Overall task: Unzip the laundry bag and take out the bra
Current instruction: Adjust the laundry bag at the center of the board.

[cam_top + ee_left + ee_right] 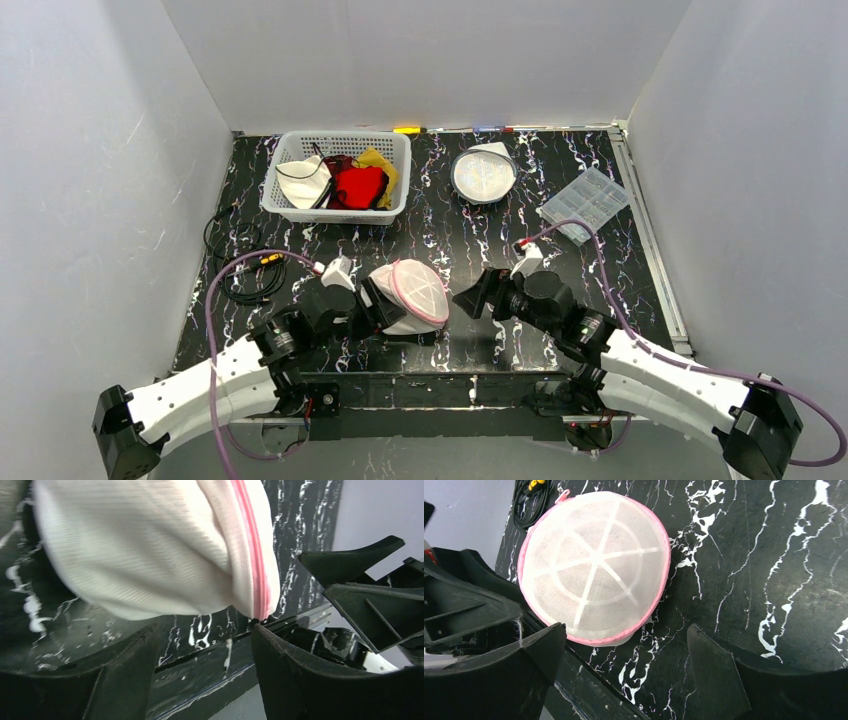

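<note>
**While both grippers stand open, the zipped laundry bag lies between them**

Because the marbled black table [450, 240] carries everything, each place below is given from the laundry bag [413, 292], which lies near the table's front edge, dome side up. The left arm [200, 385] reaches in from the bag's left and the right arm [660, 370] from its right. Behind the bag and to its left stands a white basket [340, 136] holding red [358, 185], yellow [380, 160] and white [300, 183] garments. Behind the bag and slightly to its right sits a second round mesh bag [483, 175], and farther right a clear plastic box [585, 203]. Left of the bag, well apart from it, lies a coiled black cable [245, 270].

The bag itself is white mesh with stiff white ribs crossing a ring. What it holds cannot be made out through the mesh. A pink zip [255, 555] runs round its rim, and the stretch in view is closed, with the pink pull tab [563, 495] at the edge away from the right wrist camera.

The left gripper [204, 635] is right against the bag's left side, jaws parted and clamping nothing, the zipped rim just at the tip of one finger [280, 665]. The right gripper [624, 630] hangs just beside the bag's right side, jaws spread wide over bare table and holding nothing.
</note>
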`<state>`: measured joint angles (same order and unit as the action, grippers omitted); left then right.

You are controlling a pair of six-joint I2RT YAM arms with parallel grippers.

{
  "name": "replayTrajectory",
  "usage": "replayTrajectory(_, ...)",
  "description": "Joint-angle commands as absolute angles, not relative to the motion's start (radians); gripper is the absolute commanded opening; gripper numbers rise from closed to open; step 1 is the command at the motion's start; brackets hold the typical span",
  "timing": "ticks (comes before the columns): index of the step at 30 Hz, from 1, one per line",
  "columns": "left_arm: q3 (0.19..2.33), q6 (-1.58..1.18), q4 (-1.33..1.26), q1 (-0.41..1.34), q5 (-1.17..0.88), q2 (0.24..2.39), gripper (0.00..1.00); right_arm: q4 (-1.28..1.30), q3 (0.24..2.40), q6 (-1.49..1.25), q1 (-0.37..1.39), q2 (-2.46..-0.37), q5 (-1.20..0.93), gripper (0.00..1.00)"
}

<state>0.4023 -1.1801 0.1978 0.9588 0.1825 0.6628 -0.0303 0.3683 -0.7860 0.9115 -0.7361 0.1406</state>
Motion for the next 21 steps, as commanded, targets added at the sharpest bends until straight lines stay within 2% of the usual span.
replayTrajectory(1, 0.554, -1.1, 0.576, 0.963, 0.27, 0.632, 0.66, -0.143, 0.392, -0.769, 0.917, -0.78, 0.074, 0.99)
replayTrajectory(5, 0.686, -0.981, 0.665, 0.955, 0.347, 0.686, 0.72, -0.173, 0.432, -0.761, 0.937, -0.838, 0.024, 0.97)
replayTrajectory(9, 0.798, -0.862, 0.608, 0.89, 0.261, 0.812, 0.73, -0.134, 0.487, -0.729, 1.002, -0.878, 0.099, 0.95)
replayTrajectory(15, 0.892, -0.777, 0.554, 0.779, 0.098, 0.978, 0.71, -0.079, 0.508, -0.711, 1.06, -0.873, 0.203, 0.95)
replayTrajectory(21, 0.919, -0.765, 0.546, 0.721, -0.033, 1.114, 0.63, -0.065, 0.48, -0.709, 1.062, -0.839, 0.215, 0.94)
